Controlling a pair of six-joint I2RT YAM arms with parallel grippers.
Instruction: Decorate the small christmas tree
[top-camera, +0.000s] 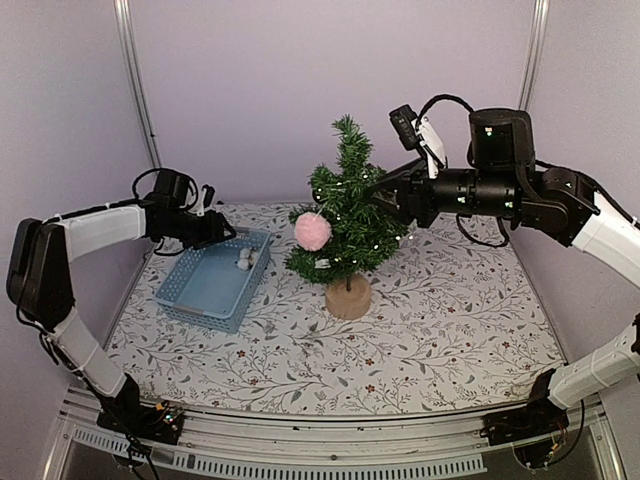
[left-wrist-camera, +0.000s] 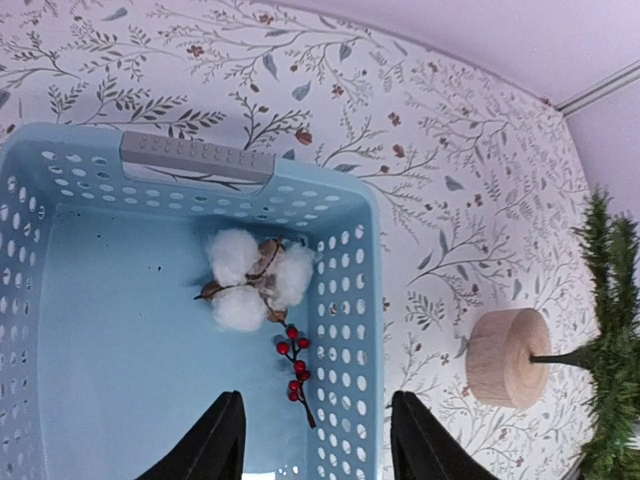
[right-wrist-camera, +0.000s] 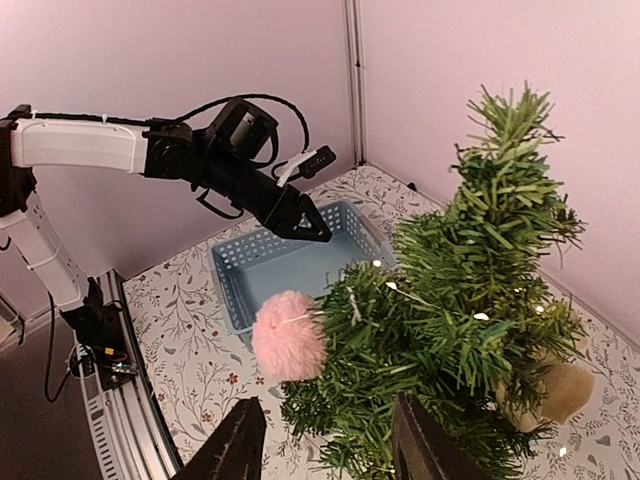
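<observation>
tree (top-camera: 345, 215) upright mid-table on its wooden base (top-camera: 348, 297), just right of the basket (top-camera: 195, 310). pink pompom (top-camera: 313, 231) hangs on a left branch. right gripper (right-wrist-camera: 325, 415): jaws apart, close against the upper-middle branches, clamped on nothing visible. left gripper (left-wrist-camera: 316, 400): jaws apart, empty, above the basket near cotton boll (left-wrist-camera: 250, 280) and berry sprig (left-wrist-camera: 296, 370). risks: a right finger snagging bristles on pull-back could tip the light tree or shake the pompom loose. a grab at the sprig may catch the basket wall and drag it.
</observation>
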